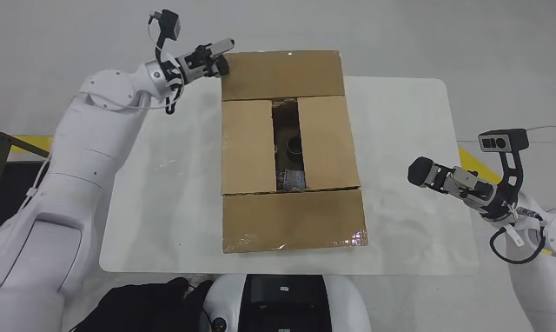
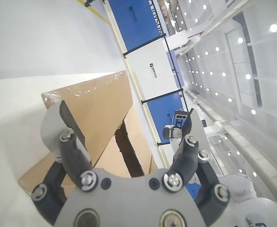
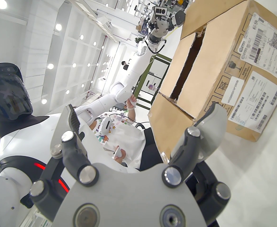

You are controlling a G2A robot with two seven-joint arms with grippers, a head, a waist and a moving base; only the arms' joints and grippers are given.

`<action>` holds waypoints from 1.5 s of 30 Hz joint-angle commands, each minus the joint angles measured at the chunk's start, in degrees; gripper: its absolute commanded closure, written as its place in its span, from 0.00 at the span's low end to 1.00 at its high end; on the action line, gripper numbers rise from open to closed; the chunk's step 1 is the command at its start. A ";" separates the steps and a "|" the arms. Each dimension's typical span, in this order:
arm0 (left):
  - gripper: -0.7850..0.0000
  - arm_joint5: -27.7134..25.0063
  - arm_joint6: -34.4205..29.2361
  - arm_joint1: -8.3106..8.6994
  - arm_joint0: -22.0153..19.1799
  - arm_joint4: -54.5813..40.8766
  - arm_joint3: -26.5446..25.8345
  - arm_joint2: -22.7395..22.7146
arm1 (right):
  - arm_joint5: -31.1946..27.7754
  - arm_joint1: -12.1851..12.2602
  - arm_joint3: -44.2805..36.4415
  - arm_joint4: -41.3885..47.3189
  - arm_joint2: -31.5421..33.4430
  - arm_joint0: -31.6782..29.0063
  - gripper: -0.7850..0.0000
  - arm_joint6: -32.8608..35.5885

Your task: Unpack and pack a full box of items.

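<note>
**Top view.** A brown cardboard box (image 1: 248, 149) stands at the middle of the white tabletop (image 1: 165, 202). Its far and near flaps are folded outward. The two inner flaps lie nearly flat, leaving a narrow slot through which dark contents (image 1: 291, 145) appear, too hidden to identify. The left end effector (image 1: 220, 63) is at the box's far left corner; whether it touches the flap cannot be told. The right end effector (image 1: 419, 170) hangs over the right part of the tabletop, well apart from the box.

**Left wrist view.** The left end effector (image 2: 127, 109) has its fingers spread wide with nothing between them. The box (image 2: 100, 105), its slot showing, lies just beyond.

**Right wrist view.** The right end effector (image 3: 143, 108) is likewise spread wide and holds nothing. The box (image 3: 200, 72) stands beyond it on the tabletop (image 3: 259, 178), with white printed labels (image 3: 254, 100) on its facing side. The left end effector (image 3: 176, 19) is farther off, at the box's far corner.
</note>
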 commanded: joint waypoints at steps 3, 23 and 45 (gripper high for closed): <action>0.00 2.47 0.32 -0.57 -1.78 5.01 0.88 1.21 | 0.00 0.00 0.00 0.00 0.00 0.00 0.00 0.00; 0.00 7.40 -1.99 -3.17 -2.31 11.46 3.56 3.72 | 0.00 0.00 0.00 0.00 0.00 0.00 0.00 0.00; 0.00 8.24 0.65 -1.58 -0.42 15.80 -3.50 -2.15 | 0.00 0.00 0.00 0.00 0.00 0.00 0.00 0.00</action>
